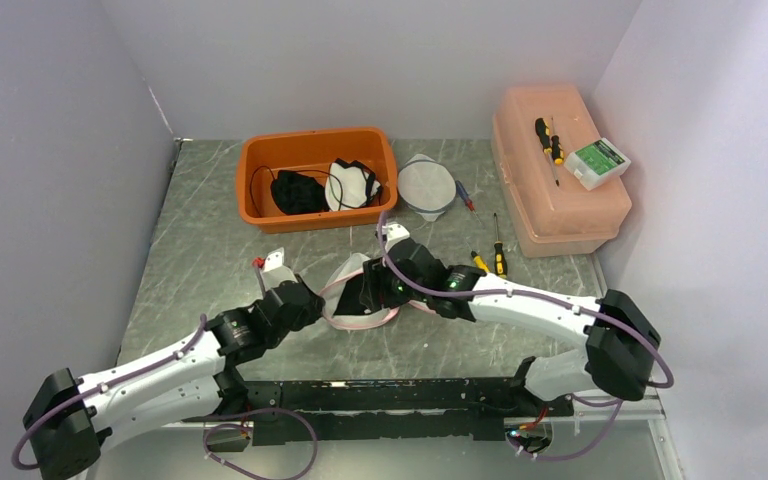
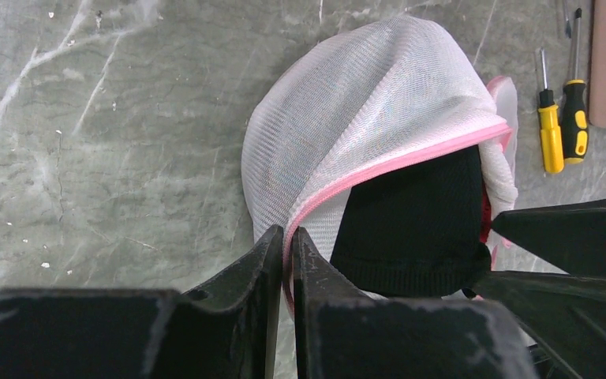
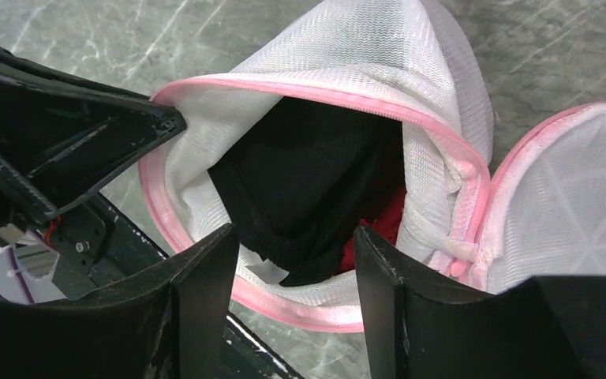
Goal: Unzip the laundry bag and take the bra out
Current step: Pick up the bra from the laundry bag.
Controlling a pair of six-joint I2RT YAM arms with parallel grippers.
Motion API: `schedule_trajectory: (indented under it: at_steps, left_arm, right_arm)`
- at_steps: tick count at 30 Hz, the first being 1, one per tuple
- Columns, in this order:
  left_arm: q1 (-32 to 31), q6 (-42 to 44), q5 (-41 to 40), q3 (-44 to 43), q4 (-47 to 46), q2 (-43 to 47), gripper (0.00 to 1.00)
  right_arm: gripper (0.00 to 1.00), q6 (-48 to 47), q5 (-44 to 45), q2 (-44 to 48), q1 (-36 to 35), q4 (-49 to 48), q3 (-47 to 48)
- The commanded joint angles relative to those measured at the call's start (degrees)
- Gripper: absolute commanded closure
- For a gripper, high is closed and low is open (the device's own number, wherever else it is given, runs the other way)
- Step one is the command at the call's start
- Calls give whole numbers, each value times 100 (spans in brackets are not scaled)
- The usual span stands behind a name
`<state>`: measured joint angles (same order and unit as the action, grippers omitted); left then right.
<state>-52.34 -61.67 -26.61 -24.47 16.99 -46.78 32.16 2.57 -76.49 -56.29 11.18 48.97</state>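
Note:
The white mesh laundry bag [image 1: 345, 278] [image 2: 363, 103] [image 3: 347, 47] with pink zipper trim lies unzipped mid-table, its mouth gaping. A black bra [image 2: 414, 221] [image 3: 308, 181] with a bit of red behind it sits inside the opening. My left gripper [image 1: 305, 300] [image 2: 286, 230] is shut on the bag's pink rim at the left side of the mouth. My right gripper [image 1: 372, 290] [image 3: 296, 233] is open at the mouth, its fingers straddling the bra's lower edge without closing on it.
An orange bin [image 1: 260, 215] at the back holds black and white garments. A second round mesh bag [image 1: 426, 185] lies beside it. A pink toolbox [image 1: 557, 190] stands at the back right. Screwdrivers [image 1: 498, 258] [image 2: 552, 126] lie right of the bag.

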Motion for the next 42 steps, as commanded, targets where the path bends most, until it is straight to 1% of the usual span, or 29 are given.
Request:
schedule_trajectory:
  at_steps: [1, 9, 18, 20, 24, 28, 33, 35, 40, 42]
  left_arm:
    - [-15, 6, 7, -30, -151, 214, 85]
    - [-14, -85, 64, 71, -149, 263, 85]
    - [-19, -176, 202, 191, -252, 227, 86]
    - [-21, -200, 229, 231, -294, 231, 86]
    - [-14, -214, 297, 250, -359, 190, 86]
    - [-15, -229, 351, 237, -361, 136, 87]
    - [-21, -232, 354, 257, -343, 183, 87]
    - [-19, -227, 329, 261, -330, 207, 87]
    - [-17, -241, 201, 156, -100, 240, 88]
    - [-18, -358, 66, 38, 197, 233, 91]
  right_arm:
    - [42, 70, 184, -198, -48, 97, 413]
    - [44, 97, 255, -738, -79, 279, 747]
    - [45, 164, 332, -1029, -99, 373, 821]
    - [50, 167, 265, -1123, -95, 378, 880]
    - [63, 198, 170, -1271, -148, 330, 966]
    - [71, 203, 133, -1421, -189, 392, 1084]
    - [90, 221, 173, -1334, -193, 371, 1024]
    - [100, 201, 182, -1265, -195, 391, 1014]
    - [100, 36, 138, -933, -210, 403, 913]
    - [100, -202, 83, -743, -243, 448, 908]
